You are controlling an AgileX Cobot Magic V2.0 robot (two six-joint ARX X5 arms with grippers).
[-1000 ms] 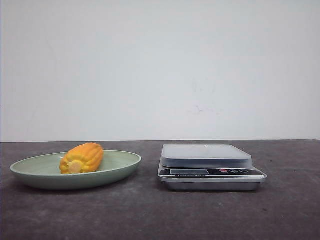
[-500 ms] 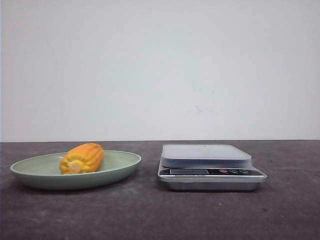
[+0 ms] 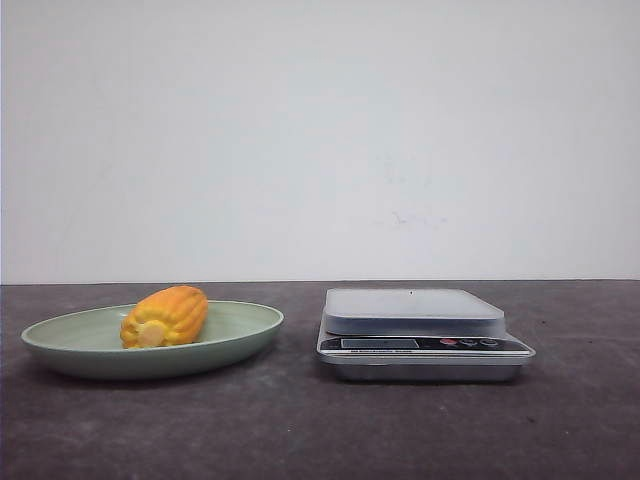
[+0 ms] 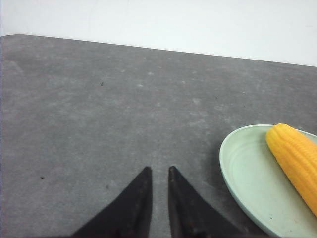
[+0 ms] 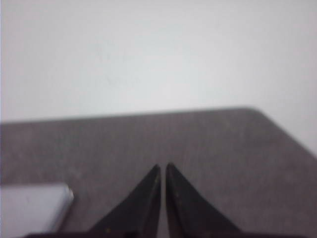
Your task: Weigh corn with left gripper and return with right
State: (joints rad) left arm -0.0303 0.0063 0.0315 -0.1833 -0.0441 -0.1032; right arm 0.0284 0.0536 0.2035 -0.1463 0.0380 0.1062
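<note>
The corn (image 3: pixel 164 316), an orange-yellow ribbed cob with a pale cut end, lies in a pale green plate (image 3: pixel 240 335) at the left of the table. It also shows in the left wrist view (image 4: pixel 296 161), lying in the plate (image 4: pixel 242 173). My left gripper (image 4: pixel 159 169) hovers over bare table beside the plate, its black fingers nearly together with a narrow gap and nothing between them. My right gripper (image 5: pixel 163 166) is shut and empty over bare table. Neither gripper shows in the front view.
A silver digital kitchen scale (image 3: pixel 415 310) with a flat square platform stands right of the plate; its corner shows in the right wrist view (image 5: pixel 34 208). The dark grey table (image 3: pixel 300 430) ends at a white wall behind.
</note>
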